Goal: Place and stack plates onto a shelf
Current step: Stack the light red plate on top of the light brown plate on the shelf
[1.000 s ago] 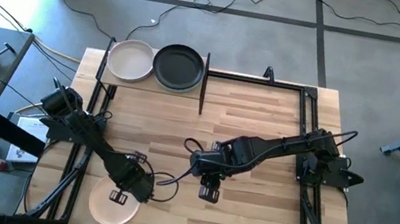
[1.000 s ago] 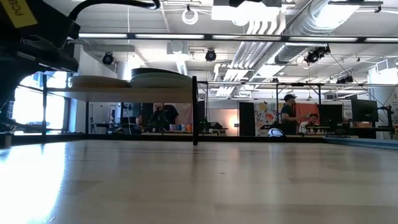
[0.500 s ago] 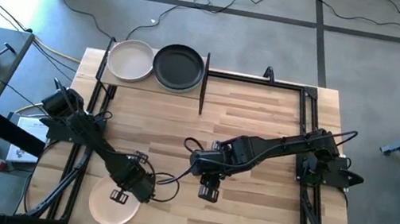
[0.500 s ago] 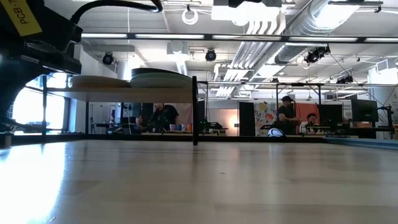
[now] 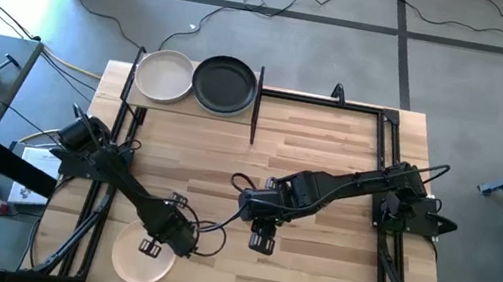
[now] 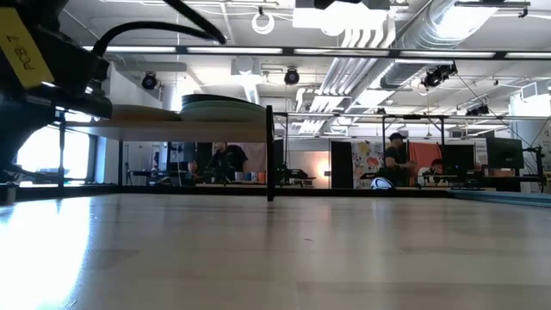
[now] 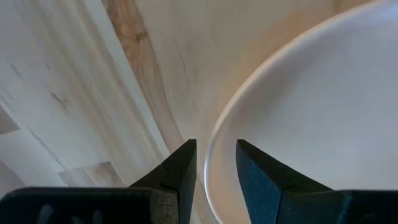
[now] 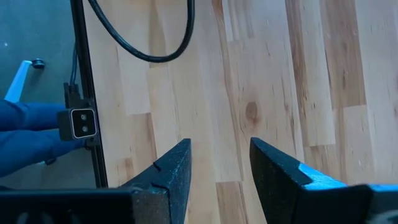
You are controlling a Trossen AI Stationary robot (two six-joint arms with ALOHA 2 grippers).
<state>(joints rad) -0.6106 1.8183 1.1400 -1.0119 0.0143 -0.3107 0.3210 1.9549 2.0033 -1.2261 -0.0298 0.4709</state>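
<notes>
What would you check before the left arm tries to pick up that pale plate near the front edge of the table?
1. Left hand open: ok, there is a gap between its fingers.
2. Left hand lined up with the pale plate: ok, the rim sits right in front of the gap in the left wrist view.
3. Plate already gripped: not ok, the fingers are not yet closed on the rim.
4. Right hand out of the way: ok, it is open over bare wood mid-table, apart from the plate.
5. Room on the shelf: cannot tell; a cream stack and a black stack cover the board, so the plate would go on top of one.
</notes>
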